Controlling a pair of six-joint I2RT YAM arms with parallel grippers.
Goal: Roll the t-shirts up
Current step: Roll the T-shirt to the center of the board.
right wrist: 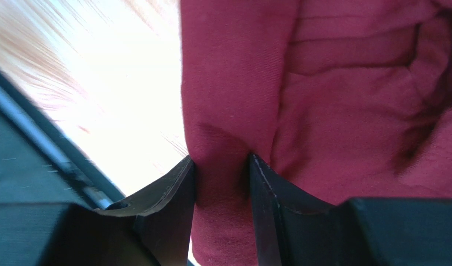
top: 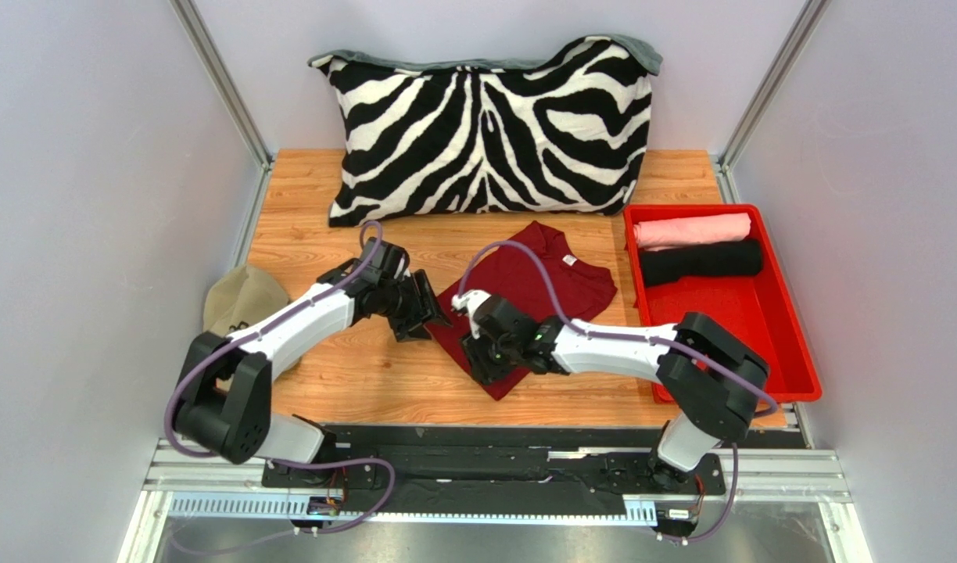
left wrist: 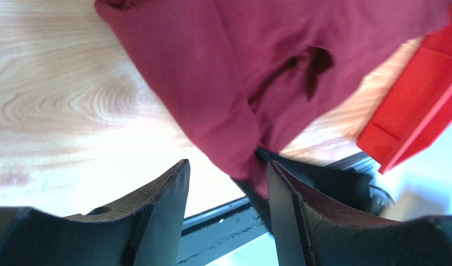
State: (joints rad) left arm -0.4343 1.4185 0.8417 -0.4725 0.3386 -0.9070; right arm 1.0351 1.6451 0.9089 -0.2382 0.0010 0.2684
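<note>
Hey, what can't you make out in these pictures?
Top view: the near end of the maroon t-shirt lies under the right gripper.
Top view: the beige cloth is partly behind the left arm; unidentifiable.
Right wrist: the table is washed out by glare.

top view even, sharp; wrist views blurred, table (right wrist: pixel 117 100) glare blown out

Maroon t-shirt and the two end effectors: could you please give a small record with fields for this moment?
maroon t-shirt: lying partly folded on the wooden table, beside the red tray
left end effector: open, at the shirt's edge
right end effector: shut on a fold of the maroon t-shirt
red tray: holds a pink roll and a black roll
rolling: maroon t-shirt not yet rolled
</note>
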